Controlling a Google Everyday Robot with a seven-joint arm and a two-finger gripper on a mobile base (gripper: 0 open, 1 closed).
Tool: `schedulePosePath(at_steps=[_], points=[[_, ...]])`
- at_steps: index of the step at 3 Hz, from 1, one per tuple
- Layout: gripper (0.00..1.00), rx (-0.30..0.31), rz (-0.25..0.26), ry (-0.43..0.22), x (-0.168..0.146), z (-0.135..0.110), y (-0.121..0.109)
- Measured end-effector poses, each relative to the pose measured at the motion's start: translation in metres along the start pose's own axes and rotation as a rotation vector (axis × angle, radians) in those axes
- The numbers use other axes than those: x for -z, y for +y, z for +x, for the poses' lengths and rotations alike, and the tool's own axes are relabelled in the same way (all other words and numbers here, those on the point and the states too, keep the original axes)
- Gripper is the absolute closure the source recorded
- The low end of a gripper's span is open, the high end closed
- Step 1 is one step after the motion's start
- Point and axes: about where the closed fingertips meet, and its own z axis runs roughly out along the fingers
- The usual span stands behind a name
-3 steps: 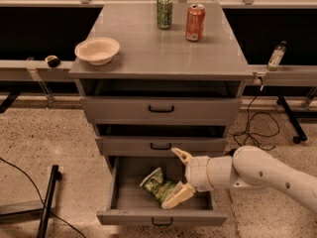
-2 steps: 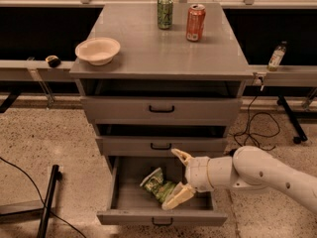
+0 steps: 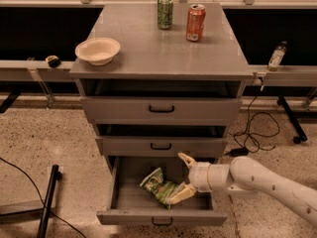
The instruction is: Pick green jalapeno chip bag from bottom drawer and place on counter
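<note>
The grey desk [image 3: 148, 53] tops the cabinet and carries a bowl [image 3: 97, 50] and two cans. Below it the bottom drawer [image 3: 161, 217] stands pulled out. Our white arm [image 3: 267, 182] reaches in from the right. The green jalapeno chip bag [image 3: 157, 184] lies tilted inside the drawer, near the centre. Our claw [image 3: 177, 178] is spread wide, its lower finger against the bag's right end and its upper finger near the middle drawer's front. We judge it best to slide further over the bag, close slowly on a crinkled fold, then draw it out forward, clear of the drawer above.
</note>
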Motion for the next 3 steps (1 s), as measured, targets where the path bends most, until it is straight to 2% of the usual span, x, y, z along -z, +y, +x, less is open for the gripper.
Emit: schedulePosePath(at_steps=[1,2,3], points=[[0.0,0.029,-0.039,-0.016,-0.039,0.067,-0.007],[0.0,-0.01,-0.055,-0.043,-0.053,0.082,0.002],[0.0,-0.011,-0.057,-0.043,-0.053,0.082,0.003]])
